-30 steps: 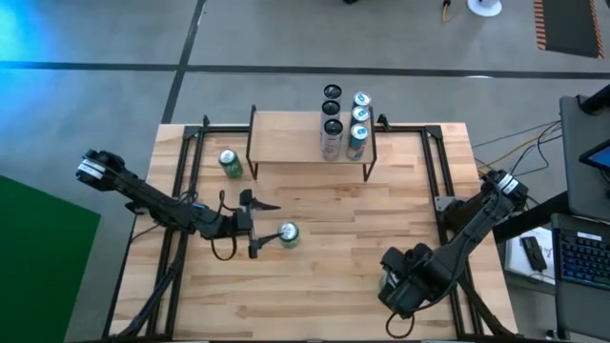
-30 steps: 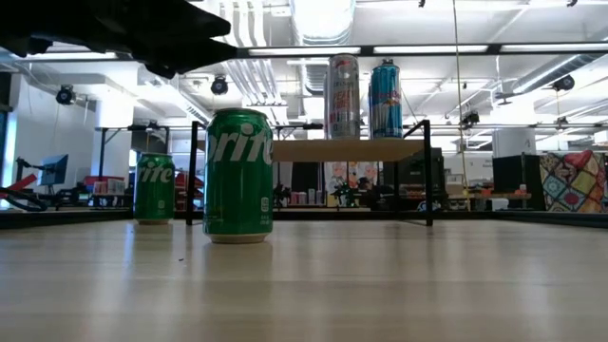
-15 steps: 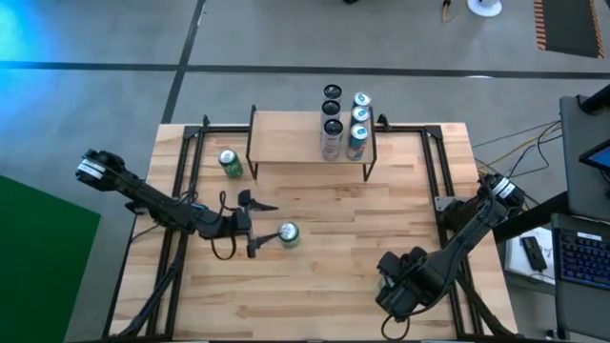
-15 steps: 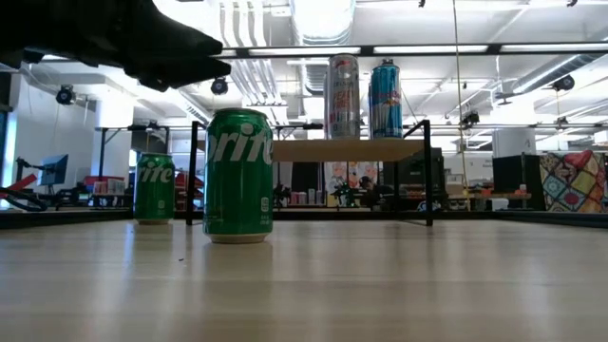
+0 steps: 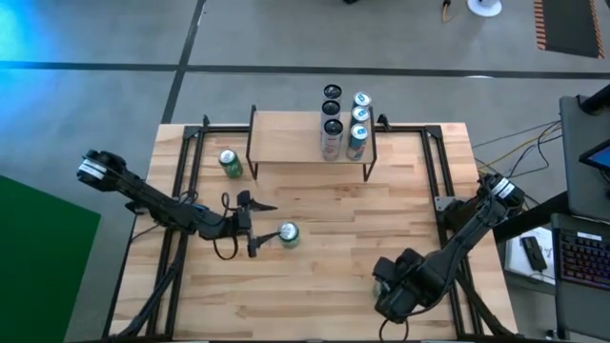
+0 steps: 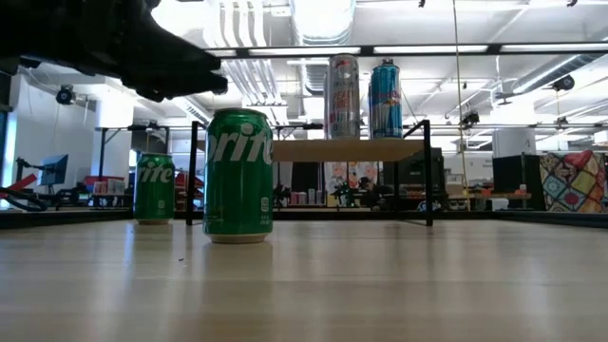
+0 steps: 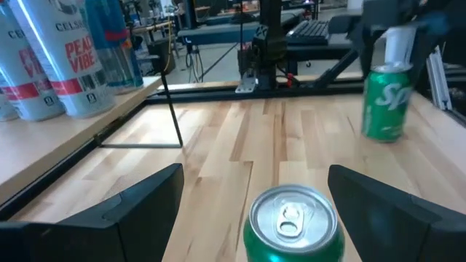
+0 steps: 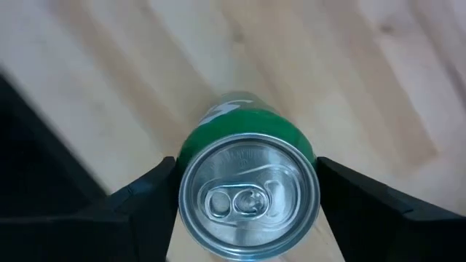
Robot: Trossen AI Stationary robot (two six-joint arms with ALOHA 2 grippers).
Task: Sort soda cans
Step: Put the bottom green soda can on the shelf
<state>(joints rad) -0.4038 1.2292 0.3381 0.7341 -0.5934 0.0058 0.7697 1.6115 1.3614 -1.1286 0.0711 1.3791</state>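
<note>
Pincer (image 8: 247, 211) of right arm straddles green can (image 8: 246, 175), fingers near its sides.

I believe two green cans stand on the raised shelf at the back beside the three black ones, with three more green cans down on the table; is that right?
Not quite. The high view shows the cans beside the three black cans on the raised shelf are three pale blue and silver cans, not green. The green cans are indeed all down on the table, three in total.
</note>
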